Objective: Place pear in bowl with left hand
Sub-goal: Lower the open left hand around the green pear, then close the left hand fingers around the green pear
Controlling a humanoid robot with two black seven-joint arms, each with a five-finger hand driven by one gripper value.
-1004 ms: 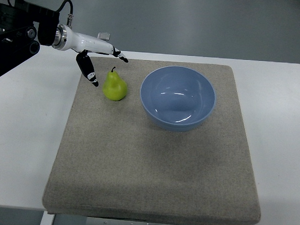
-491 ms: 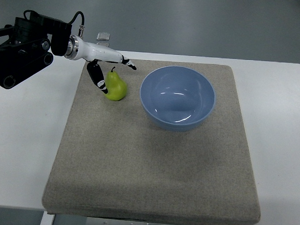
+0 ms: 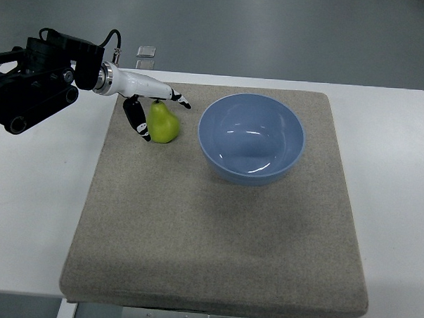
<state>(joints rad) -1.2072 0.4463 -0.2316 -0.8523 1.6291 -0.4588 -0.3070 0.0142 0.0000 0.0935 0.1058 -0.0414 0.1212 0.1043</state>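
A green pear (image 3: 163,124) stands upright on the grey mat (image 3: 216,222), left of the blue bowl (image 3: 251,138). My left hand (image 3: 160,113) comes in from the upper left and straddles the pear. Its thumb (image 3: 137,119) is against the pear's left side and its white fingers (image 3: 162,94) reach over the top and back. The fingers are spread around the pear and have not closed on it. The pear rests on the mat. The bowl is empty. The right arm is out of view.
The mat lies on a white table (image 3: 34,200). A small clear object (image 3: 147,51) sits behind the table's far edge. The black arm body (image 3: 32,81) hangs over the table's left part.
My left hand has moved right and down onto the pear, from beside it to straddling it. The pear and bowl have not moved.
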